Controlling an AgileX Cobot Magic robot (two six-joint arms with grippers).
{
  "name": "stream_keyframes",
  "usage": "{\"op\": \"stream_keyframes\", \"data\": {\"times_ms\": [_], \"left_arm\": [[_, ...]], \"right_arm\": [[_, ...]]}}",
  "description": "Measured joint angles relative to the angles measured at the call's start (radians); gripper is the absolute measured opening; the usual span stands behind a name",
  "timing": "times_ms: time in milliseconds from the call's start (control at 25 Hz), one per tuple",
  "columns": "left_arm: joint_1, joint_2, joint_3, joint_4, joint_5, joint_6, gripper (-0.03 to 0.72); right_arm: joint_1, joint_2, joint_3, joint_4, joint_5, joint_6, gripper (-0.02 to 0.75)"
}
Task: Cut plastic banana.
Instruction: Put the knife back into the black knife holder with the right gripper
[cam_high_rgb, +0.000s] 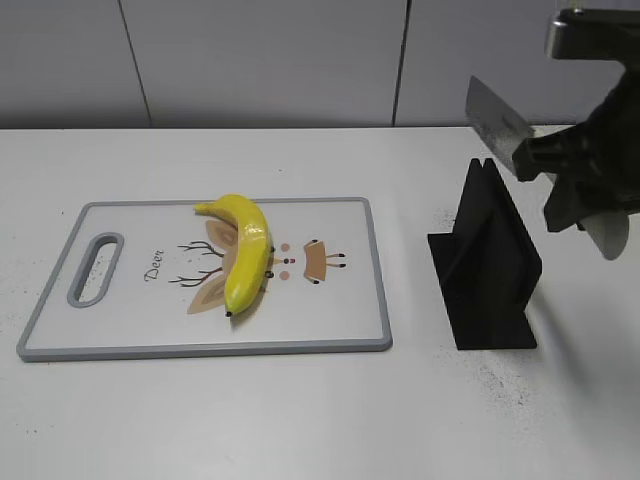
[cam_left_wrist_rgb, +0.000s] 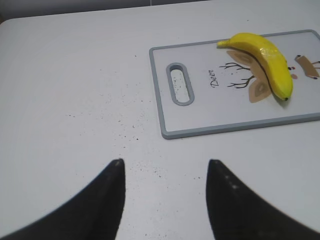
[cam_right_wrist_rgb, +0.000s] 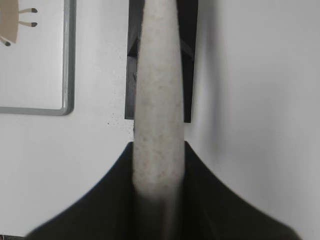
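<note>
The plastic banana lies whole on the white cutting board, near its middle. It also shows in the left wrist view on the board. My right gripper is shut on the handle of a toy knife, held in the air above the black knife stand, right of the board. The right wrist view shows the speckled handle between my fingers. My left gripper is open and empty over bare table, left of the board.
The black stand sits right of the board's edge. The board has a grey rim and a handle slot at its left end. A grey wall runs behind the white table.
</note>
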Motion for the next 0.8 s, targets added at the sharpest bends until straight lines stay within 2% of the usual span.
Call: {"op": "stream_keyframes", "data": {"times_ms": [800], "left_arm": [[0.0,0.0,0.0,0.0,0.0,0.0,0.471]], "right_arm": [[0.0,0.136,0.0,0.026,0.062,-0.008,0.162]]}}
